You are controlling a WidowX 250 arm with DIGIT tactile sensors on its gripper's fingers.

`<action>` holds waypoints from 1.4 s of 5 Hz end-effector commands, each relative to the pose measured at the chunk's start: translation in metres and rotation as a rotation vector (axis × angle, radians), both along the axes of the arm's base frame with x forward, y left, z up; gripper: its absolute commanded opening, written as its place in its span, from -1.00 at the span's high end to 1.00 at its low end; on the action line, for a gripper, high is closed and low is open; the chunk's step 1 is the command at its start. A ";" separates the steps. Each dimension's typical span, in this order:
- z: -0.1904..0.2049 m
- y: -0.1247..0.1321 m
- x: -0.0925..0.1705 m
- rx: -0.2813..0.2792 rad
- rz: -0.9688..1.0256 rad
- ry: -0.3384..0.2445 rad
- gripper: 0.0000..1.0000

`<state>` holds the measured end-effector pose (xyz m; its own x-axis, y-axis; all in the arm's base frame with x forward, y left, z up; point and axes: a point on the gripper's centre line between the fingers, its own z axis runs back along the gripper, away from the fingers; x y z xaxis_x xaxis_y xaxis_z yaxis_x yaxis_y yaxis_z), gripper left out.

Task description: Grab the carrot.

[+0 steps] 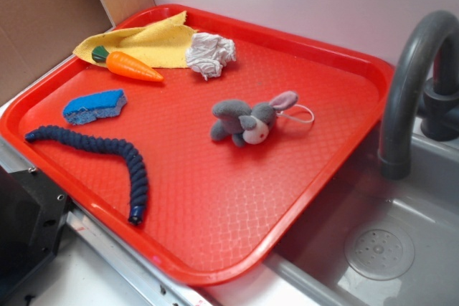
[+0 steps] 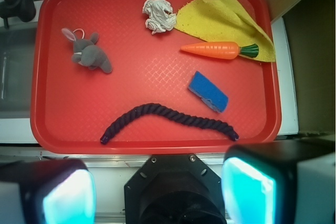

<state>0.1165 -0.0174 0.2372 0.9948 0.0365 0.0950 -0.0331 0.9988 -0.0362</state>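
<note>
Red tray [image 1: 215, 249] w/ a textured diamond-pattern floor sits on the desk [image 1: 107, 277], one corner hanging over a grey sink [image 1: 401, 220] next to a dark curved tap [image 1: 409, 69]. Pale wall behind, brown board [image 1: 43, 12] at the far left corner.

Carrot [image 1: 131, 66] lies flat in the tray's far left corner, green top pointing at the tray rim, touching the edge of a yellow cloth [image 1: 150, 42]. Crumpled white paper [image 1: 210, 54] just beside the cloth. Blue sponge [image 1: 95, 105] near the left edge, dark blue rope [image 1: 107, 155] curving along the near edge, grey stuffed bunny [image 1: 247, 121] mid-tray, apart from the rest.

Hand [image 2: 157, 187] seen in wrist view: fingers [image 2: 247, 192] spread wide, nothing between them, well off the carrot [image 2: 218, 50], at the tray's near edge.
</note>
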 end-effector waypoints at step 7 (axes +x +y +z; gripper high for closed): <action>-0.095 0.120 0.094 0.050 1.493 -0.181 -1.00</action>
